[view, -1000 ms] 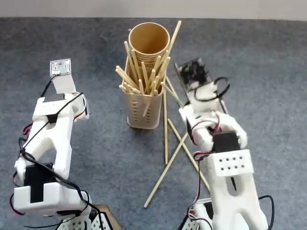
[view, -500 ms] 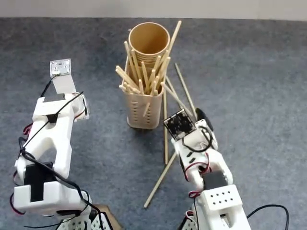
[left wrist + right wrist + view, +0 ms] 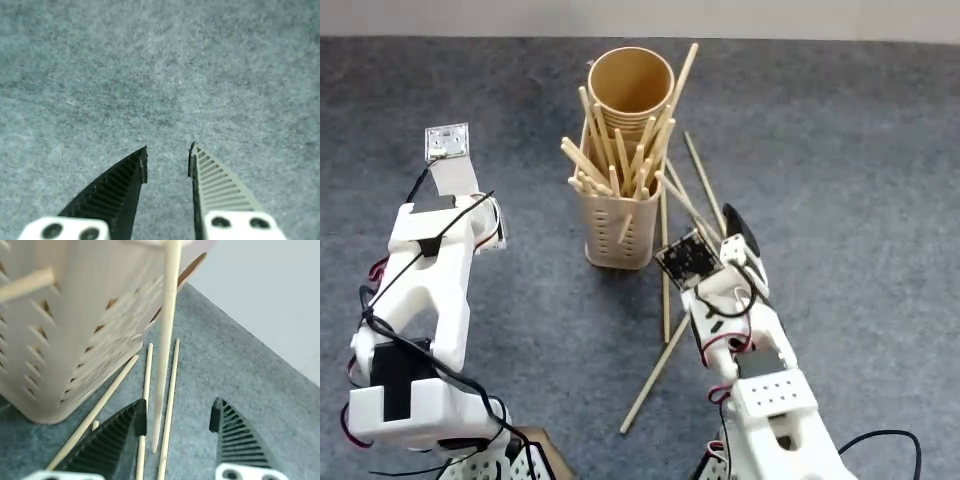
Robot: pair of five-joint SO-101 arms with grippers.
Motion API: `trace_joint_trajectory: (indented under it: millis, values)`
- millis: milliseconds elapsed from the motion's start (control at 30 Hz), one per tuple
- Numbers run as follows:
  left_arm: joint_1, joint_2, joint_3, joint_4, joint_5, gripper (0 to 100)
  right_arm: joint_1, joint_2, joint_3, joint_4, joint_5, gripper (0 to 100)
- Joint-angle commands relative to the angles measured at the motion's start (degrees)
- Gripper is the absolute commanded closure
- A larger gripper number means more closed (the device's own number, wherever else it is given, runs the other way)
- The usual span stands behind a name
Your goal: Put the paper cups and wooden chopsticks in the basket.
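High view: paper cups (image 3: pixel 630 80) already in basket (image 3: pixel 615 240); loose chopsticks (image 3: pixel 666 290) lie on carpet (image 3: pixel 840 150) beside it. Left wrist view: left gripper (image 3: pixel 167 152) part open, holding nothing. Right wrist view: right gripper (image 3: pixel 177 415) part open, straddling chopsticks just beside basket. Pick step; next, lower and close.

The right gripper (image 3: pixel 178 420) hangs with jaws apart over grey carpet (image 3: pixel 240 370), beside the slotted basket (image 3: pixel 75 330). 1 chopstick (image 3: pixel 166 340) slants past the basket's rim; 4 other chopsticks (image 3: pixel 171 385) lie flat.
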Motion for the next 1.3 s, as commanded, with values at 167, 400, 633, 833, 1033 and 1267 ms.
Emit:
trace_joint_trajectory:
  millis: [167, 400, 633, 833, 1033, 1267]
  values:
    - [0.92, -0.31, -1.89, -0.53, 0.35, 83, 1.01, 17.54, -12.18, -7.69, 0.44, 78.5]
    - [0.92, -0.31, -1.98, -0.53, 0.35, 83, 1.1, 27.74, -18.95, -12.7, 0.35, 82.0]
    - [0.92, -0.31, -2.07, -0.53, 0.35, 83, 6.46, 27.12, -19.82, -12.26, 0.35, 99.7]
    - [0.92, -0.31, -2.07, -0.53, 0.35, 83, 13.32, 15.34, -23.6, 6.46, 0.7, 99.4]
    - [0.92, -0.31, -2.07, -0.62, 0.35, 83, 13.58, 4.53, -40.13, 43.65, 0.62, 99.4]
    - [0.92, -0.48, -2.07, -0.53, 0.35, 83, 10.42, 15.08, -54.46, 61.58, 0.35, 99.4]
